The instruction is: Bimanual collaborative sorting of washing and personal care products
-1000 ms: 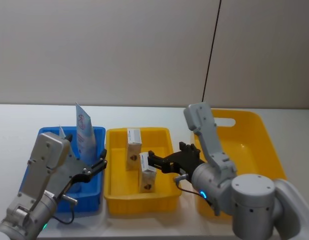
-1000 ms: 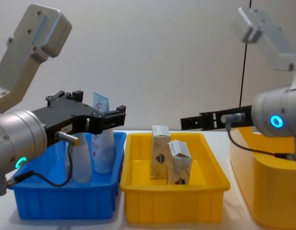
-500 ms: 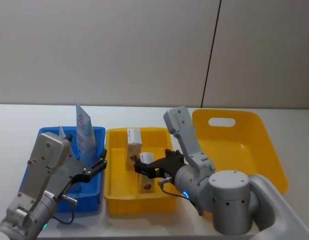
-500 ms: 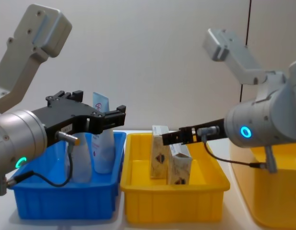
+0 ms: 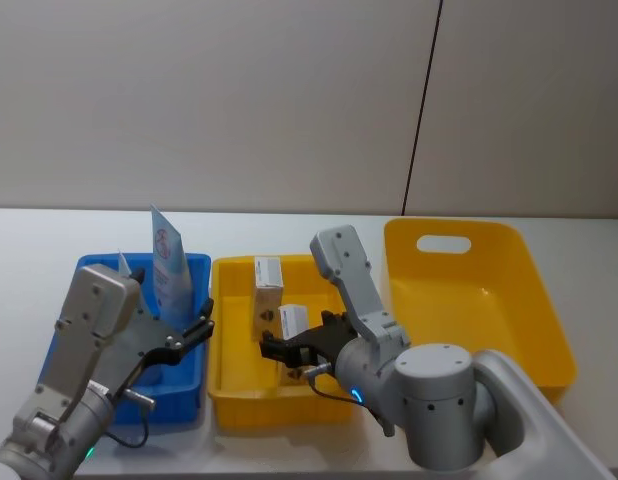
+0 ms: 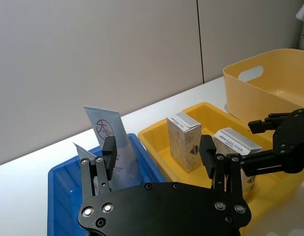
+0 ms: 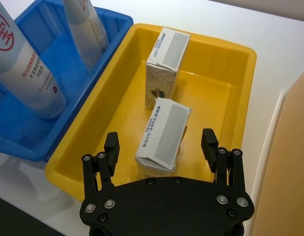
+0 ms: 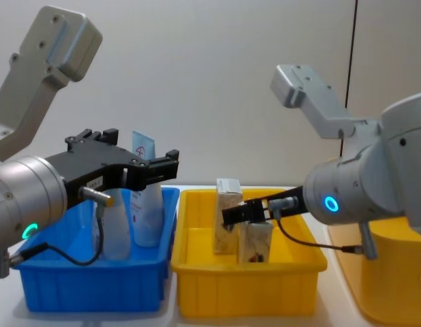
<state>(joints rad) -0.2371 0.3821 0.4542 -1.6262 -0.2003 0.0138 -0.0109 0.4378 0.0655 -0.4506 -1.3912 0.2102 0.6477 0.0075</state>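
1. Tubes (image 5: 167, 262) stand in the blue tray (image 5: 194, 262); the left gripper (image 6: 158, 150) hovers above it, unmoved, fingers apart.
2. The right gripper (image 7: 160, 140) has swung left from the yellow tub (image 5: 509, 300) to the yellow tray (image 5: 279, 408), fingers apart astride the near cream carton (image 5: 292, 320).
3. A carton pick looks imminent.

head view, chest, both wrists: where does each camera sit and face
Head view: high, facing forward and down on the trays and tub; both arms, left pincer, right pincer.
Chest view: low, facing across the table; both arms.
Left wrist view: behind the open left pincer, facing the tall tube.
Right wrist view: above the open right pincer, facing down at the near carton.
Both wrist views share that carton.
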